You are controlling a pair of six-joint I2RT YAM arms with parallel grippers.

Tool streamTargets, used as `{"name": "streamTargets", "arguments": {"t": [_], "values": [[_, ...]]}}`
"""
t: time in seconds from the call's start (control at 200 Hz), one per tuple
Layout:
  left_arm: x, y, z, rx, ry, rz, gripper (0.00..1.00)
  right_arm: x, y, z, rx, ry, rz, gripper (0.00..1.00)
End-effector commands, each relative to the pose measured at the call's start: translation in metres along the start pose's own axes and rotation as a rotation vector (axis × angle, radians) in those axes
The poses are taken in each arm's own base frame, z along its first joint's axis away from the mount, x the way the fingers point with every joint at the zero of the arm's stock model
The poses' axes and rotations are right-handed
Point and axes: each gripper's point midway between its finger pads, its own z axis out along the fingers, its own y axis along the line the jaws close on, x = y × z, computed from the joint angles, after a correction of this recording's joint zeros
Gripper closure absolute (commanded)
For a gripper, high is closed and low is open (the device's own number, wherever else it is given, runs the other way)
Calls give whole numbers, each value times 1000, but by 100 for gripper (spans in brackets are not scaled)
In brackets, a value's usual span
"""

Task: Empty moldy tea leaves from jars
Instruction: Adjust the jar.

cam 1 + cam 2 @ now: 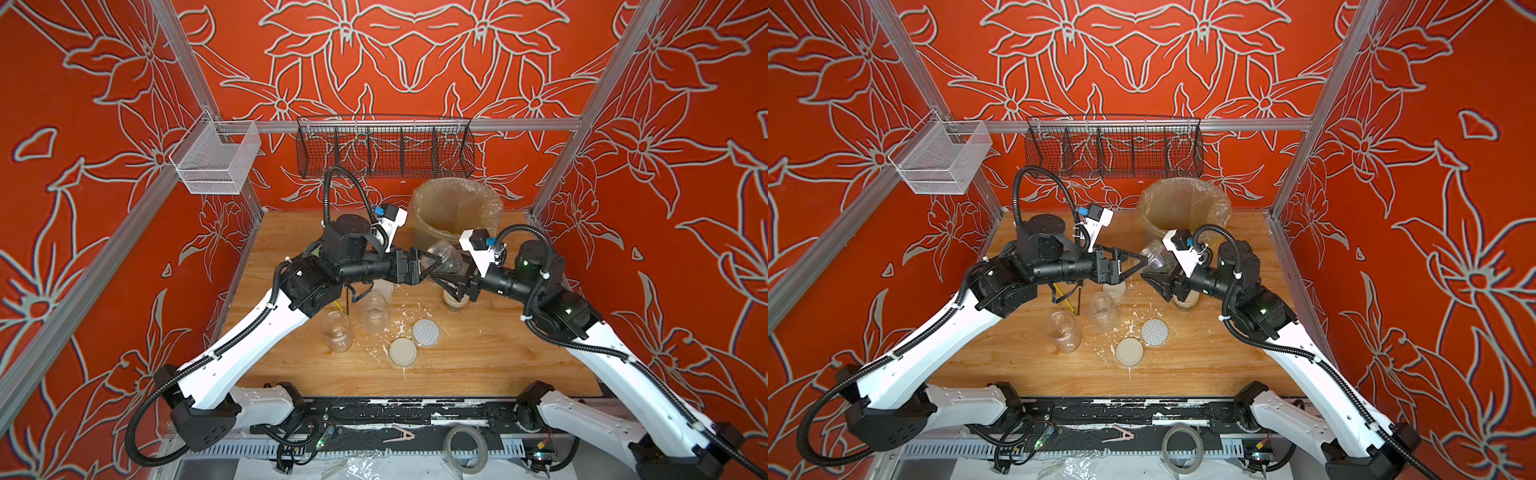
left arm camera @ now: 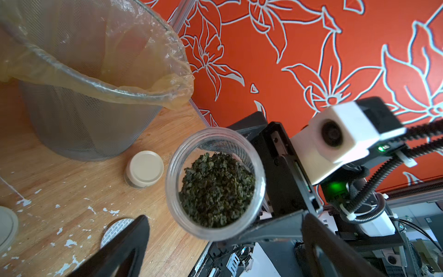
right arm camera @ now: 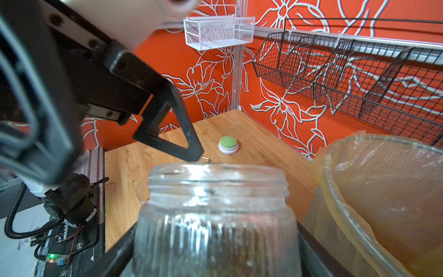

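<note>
Closest, one open jar (image 3: 215,227) of moldy tea leaves (image 2: 217,189), clamped in right gripper (image 1: 448,270). Left gripper (image 1: 428,268) spread wide, empty. Below: two empty jars (image 1: 337,332) (image 1: 375,311), one lidded jar (image 1: 454,305), three loose lids (image 1: 403,351) (image 1: 426,331) (image 1: 1115,289).

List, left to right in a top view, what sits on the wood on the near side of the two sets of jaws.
open empty jar → second open jar → plain cream lid → grey-dotted lid → short lidded jar, partly hidden from above.
</note>
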Motion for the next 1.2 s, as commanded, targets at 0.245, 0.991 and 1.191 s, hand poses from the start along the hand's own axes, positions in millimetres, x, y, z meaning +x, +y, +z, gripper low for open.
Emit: {"name": "streamTargets", "arguments": {"t": [0.245, 0.991, 1.191], "values": [[-23, -27, 8, 146, -38, 72, 2, -44, 9, 3, -64, -182, -34, 76], [-59, -26, 23, 73, -55, -57, 55, -52, -7, 5, 35, -276, -95, 29], [-78, -30, 22, 49, -91, -58, 63, -56, -14, -1, 107, -388, -201, 9]]}}
